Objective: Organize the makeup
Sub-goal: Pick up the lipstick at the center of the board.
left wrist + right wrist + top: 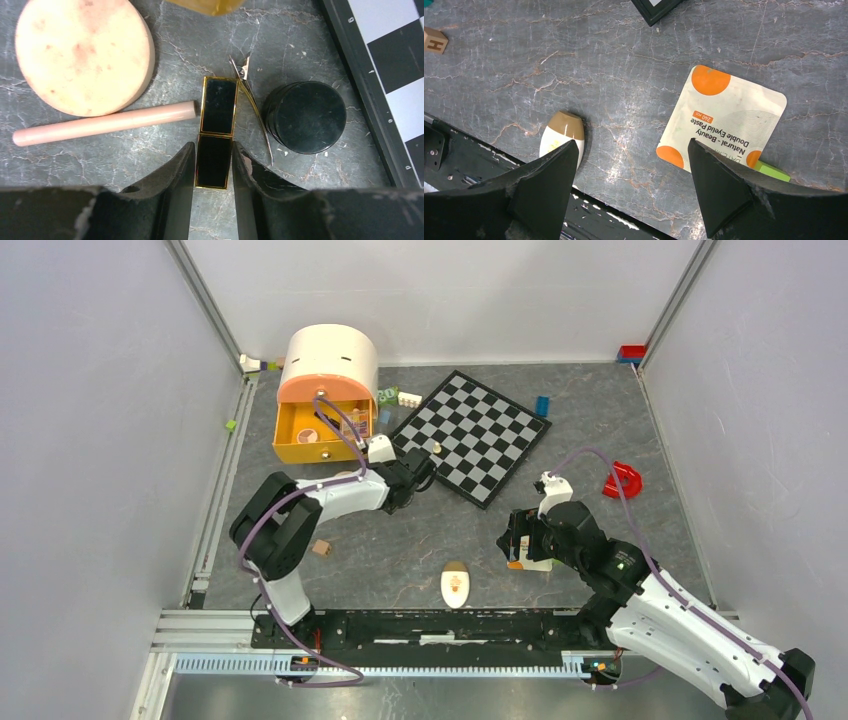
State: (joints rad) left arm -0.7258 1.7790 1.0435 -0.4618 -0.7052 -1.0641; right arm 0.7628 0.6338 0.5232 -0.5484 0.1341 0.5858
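Case [216, 132], black and gold-edged, between fingers [177, 175] of left tool [213, 148]

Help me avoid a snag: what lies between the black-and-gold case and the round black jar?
A thin metal hair clip lies there, close along the black-and-gold case, beside the round black jar; the left wrist view shows it.

Soft, even light from above fills all 3 views, bright without harsh glare. Shadows on the grey table [400, 550] are short and faint. The black case [216, 107] shows a gold glint along its rim, and the sachet [724, 117] print reads sharply. In the overhead view the walls [100, 440] lean outward.
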